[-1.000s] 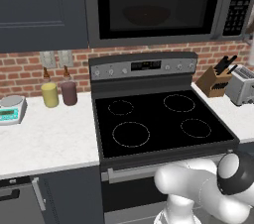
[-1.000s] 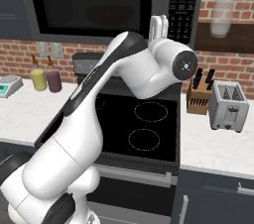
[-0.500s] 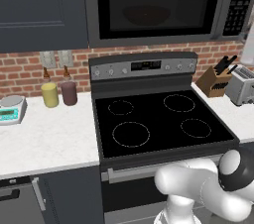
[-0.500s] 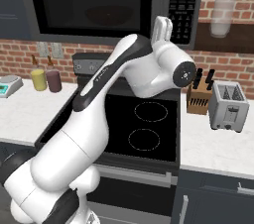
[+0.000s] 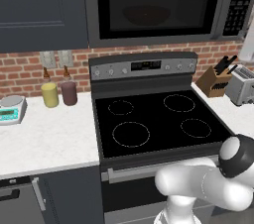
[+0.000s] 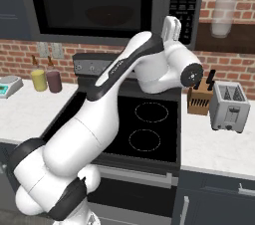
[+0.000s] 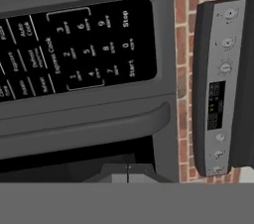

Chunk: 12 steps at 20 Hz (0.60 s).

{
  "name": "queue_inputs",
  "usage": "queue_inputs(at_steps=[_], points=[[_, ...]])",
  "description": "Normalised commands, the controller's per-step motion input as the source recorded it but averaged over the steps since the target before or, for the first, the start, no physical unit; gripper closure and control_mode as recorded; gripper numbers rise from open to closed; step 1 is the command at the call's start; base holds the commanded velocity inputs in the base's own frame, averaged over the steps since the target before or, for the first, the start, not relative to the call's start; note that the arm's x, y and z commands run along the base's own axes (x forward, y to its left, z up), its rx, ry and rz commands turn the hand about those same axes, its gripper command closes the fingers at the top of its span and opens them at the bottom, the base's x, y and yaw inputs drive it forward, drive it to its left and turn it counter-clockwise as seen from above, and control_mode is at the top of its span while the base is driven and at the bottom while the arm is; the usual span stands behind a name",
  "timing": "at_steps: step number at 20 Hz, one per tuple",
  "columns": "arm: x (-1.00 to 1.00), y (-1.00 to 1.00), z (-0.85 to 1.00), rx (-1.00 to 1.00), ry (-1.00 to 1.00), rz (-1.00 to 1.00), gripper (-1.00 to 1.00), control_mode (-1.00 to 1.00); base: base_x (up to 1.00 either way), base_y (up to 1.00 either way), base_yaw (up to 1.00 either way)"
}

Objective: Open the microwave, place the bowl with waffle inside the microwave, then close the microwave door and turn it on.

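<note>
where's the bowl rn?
The bowl sits inside the microwave, behind the shut door's glass, top centre of both base views, above the stovetop range.

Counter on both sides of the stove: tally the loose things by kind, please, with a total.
Bottles: 2
Kitchen scale: 1
Knife block: 1
Toaster: 1
Total: 5

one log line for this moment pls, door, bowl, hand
microwave door: shut | bowl: inside, seen through glass | hand: fingertips together, empty, aimed at keypad | step: press start
</note>
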Motion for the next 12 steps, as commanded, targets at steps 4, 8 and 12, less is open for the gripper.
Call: queue_inputs(at_steps=[4,8,12], points=[[0.25,-0.16,-0.04,0.00,-0.02,0.00,1.00,-1.00,0.00,0.00,0.00],[0.24,-0.01,-0.03,0.00,-0.05,0.00,1.00,-1.00,0.00,0.00,0.00],[0.28,0.00,-0.09,0.00,-0.02,0.00,1.00,-1.00,0.00,0.00,0.00]])
